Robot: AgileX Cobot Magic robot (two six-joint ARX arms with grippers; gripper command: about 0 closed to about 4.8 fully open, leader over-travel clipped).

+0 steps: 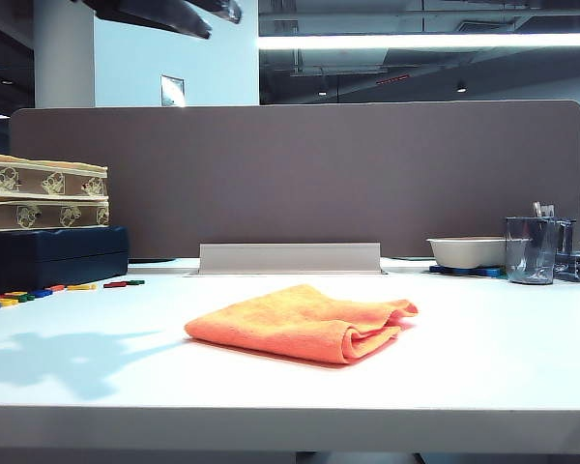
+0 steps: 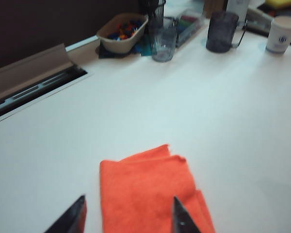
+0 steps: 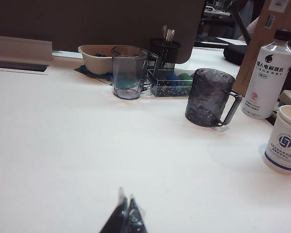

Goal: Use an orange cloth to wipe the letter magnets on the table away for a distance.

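The orange cloth [image 1: 304, 322] lies folded near the middle of the white table [image 1: 483, 338]. The letter magnets [image 1: 39, 291] sit in a small coloured scatter at the far left, by a dark case. My left gripper [image 2: 128, 200] hangs open above the near end of the cloth [image 2: 145, 189]; one finger is over the cloth and the other over bare table beside it, with nothing held. In the exterior view only a dark part of the left arm [image 1: 164, 14] shows at the top. My right gripper [image 3: 126, 200] is shut and empty over bare table, away from the cloth.
At the back right stand a beige bowl [image 2: 121, 33] of coloured pieces, a clear glass [image 2: 164, 42], a dark mug [image 3: 208, 97], a paper cup [image 3: 285, 145] and a water bottle [image 3: 264, 77]. Patterned boxes [image 1: 43, 198] sit on a dark case [image 1: 53, 256] at left. A cable tray [image 1: 290, 259] lines the partition.
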